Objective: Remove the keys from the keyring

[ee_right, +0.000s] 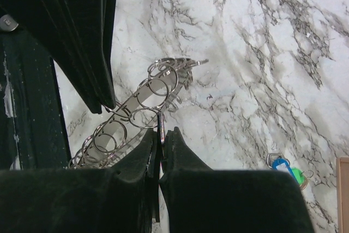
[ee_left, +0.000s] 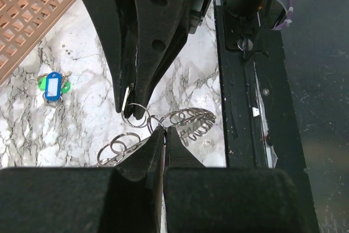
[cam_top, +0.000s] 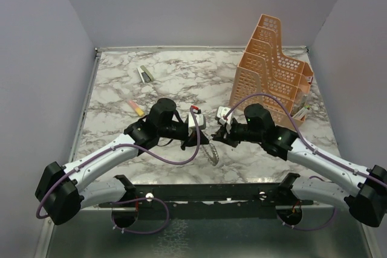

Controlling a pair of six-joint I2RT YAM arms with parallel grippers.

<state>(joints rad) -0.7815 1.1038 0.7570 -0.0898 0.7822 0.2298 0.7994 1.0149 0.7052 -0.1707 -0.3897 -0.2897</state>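
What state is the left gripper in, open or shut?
Shut: the left gripper pinches the keyring, its jaws meeting with no gap in the wrist view.

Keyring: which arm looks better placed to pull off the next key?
Right, probably: the right fingers pinch one small ring at the end, while the left fingers only clamp the keyring steady.

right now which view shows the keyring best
Right wrist: the keyring lies mostly unobstructed, its small silvery rings distinct. Left wrist shows fewer rings, partly hidden; top external only a tiny silvery sliver.
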